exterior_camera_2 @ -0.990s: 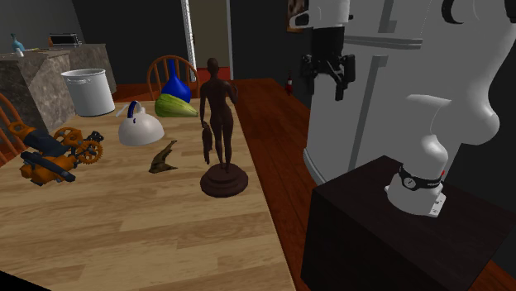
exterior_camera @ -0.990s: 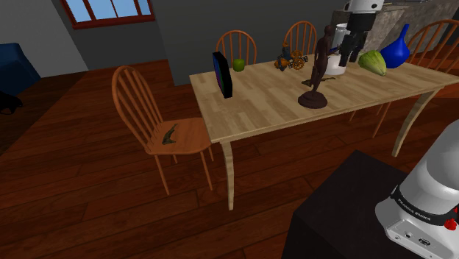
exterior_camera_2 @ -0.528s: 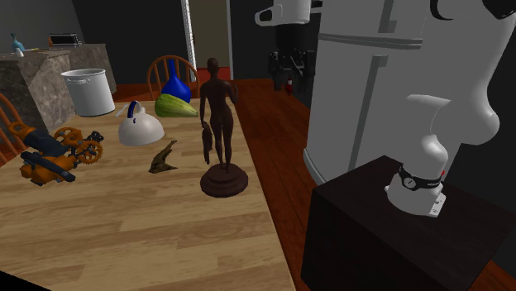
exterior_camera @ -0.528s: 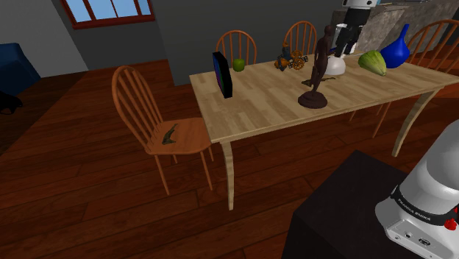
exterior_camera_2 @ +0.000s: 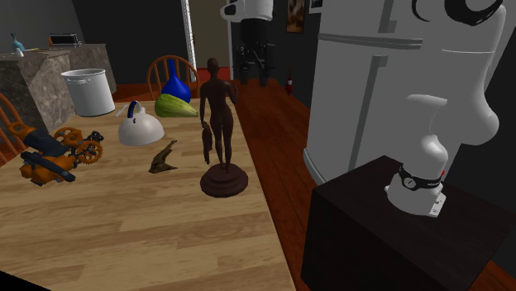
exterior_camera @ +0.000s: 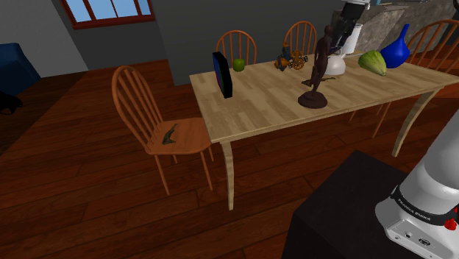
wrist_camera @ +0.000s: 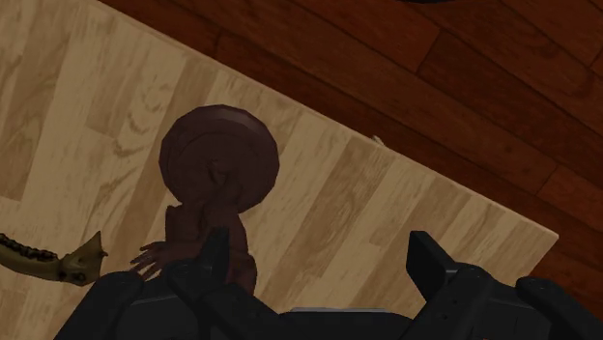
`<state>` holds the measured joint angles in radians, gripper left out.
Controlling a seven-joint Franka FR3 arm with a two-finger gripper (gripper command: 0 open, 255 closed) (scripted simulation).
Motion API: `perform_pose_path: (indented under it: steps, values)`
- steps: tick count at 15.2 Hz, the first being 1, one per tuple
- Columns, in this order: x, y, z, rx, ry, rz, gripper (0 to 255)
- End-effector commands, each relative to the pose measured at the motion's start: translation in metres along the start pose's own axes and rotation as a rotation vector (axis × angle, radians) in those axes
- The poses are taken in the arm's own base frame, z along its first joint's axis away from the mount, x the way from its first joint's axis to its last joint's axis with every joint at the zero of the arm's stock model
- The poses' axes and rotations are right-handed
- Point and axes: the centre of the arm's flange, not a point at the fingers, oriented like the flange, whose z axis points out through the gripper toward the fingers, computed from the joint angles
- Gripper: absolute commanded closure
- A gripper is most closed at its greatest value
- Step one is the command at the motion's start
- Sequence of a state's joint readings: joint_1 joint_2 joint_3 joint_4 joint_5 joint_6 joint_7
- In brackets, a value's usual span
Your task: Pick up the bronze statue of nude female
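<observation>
— Shoulder view: we saw the wooden surface [exterior_camera: 265,107] carrying the dark brown statue [exterior_camera: 318,70], upright on its round base near the edge facing the stand.
— Yes. We found the gripper [wrist_camera: 319,261] off to one side of it, fingers wide apart and holding nothing, presumably so it could descend around the body.

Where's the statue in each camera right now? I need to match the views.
Shoulder view: the statue stands at upper right on the table, near its front edge.
Second exterior view: the statue is at centre, by the table's right edge.
Wrist view: the statue is seen from above, just beyond the open gripper.
Shared landmark: the table edge beside the statue's round base.
</observation>
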<state>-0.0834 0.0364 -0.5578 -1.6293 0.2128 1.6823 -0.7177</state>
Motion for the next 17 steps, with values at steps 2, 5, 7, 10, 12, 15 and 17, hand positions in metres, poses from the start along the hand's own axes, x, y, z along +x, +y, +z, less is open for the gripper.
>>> perform_pose_path:
  steps: [2,5,7,10,12,15,17]
  values:
    - [0.022,0.031,-0.007,0.009,0.033,-0.008,0]
    - [0.034,0.054,-0.006,0.015,0.054,-0.010,0]
    - [0.033,0.055,0.005,0.015,0.054,-0.010,0]
    - [0.030,0.057,0.020,0.015,0.054,-0.010,0]
    - [0.029,0.058,0.028,0.015,0.054,-0.010,0]
    - [0.029,0.058,0.029,0.015,0.054,-0.010,255]
    - [0.029,0.058,0.029,0.015,0.054,-0.010,255]
